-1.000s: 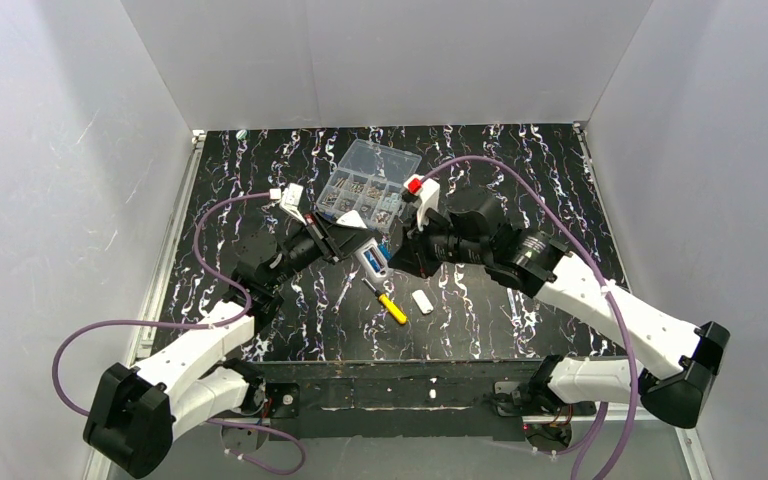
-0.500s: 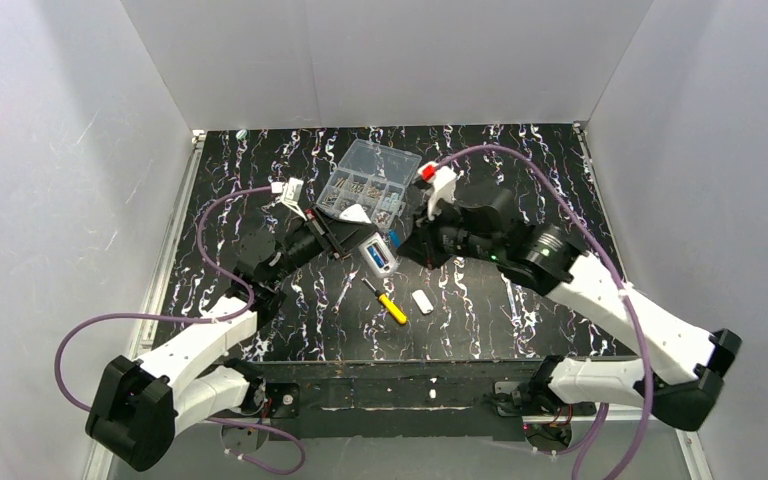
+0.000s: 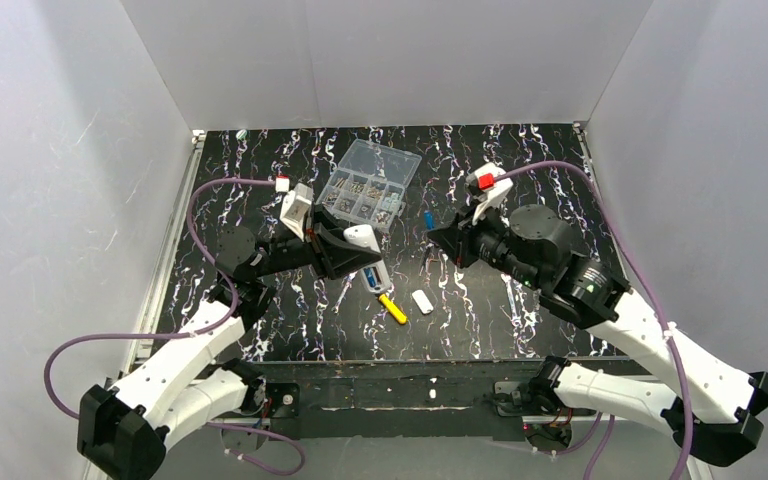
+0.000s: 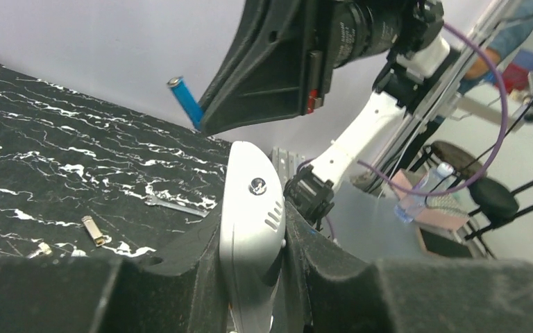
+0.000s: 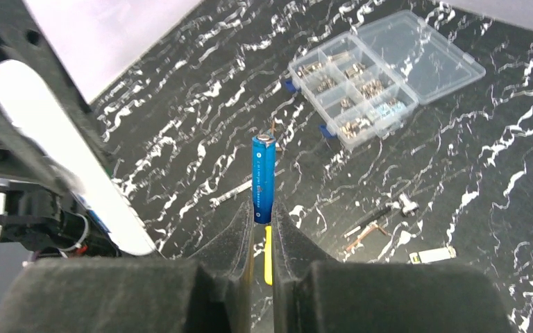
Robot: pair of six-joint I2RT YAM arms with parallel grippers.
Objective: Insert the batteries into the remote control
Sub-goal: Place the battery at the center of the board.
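Note:
My left gripper (image 3: 352, 250) is shut on the white remote control (image 3: 368, 258) and holds it tilted above the table. In the left wrist view the remote (image 4: 250, 229) stands edge-on between the pads. A blue patch shows at its lower end (image 3: 372, 279). My right gripper (image 3: 440, 234) is shut on a blue battery (image 3: 428, 217), to the right of the remote and apart from it. In the right wrist view the battery (image 5: 263, 177) sticks up past the fingertips (image 5: 243, 222), and the remote (image 5: 62, 152) is at the left.
A clear compartment box (image 3: 370, 183) with its lid open sits behind the grippers. The yellow-handled screwdriver (image 3: 391, 306) and a small white cover piece (image 3: 421, 301) lie near the front. Small metal parts (image 5: 375, 229) are scattered on the black marbled table (image 3: 520, 180).
My right gripper has drawn back to the right, away from the remote, with a blue battery in it. My left gripper has shifted a little toward the front and turned the remote.

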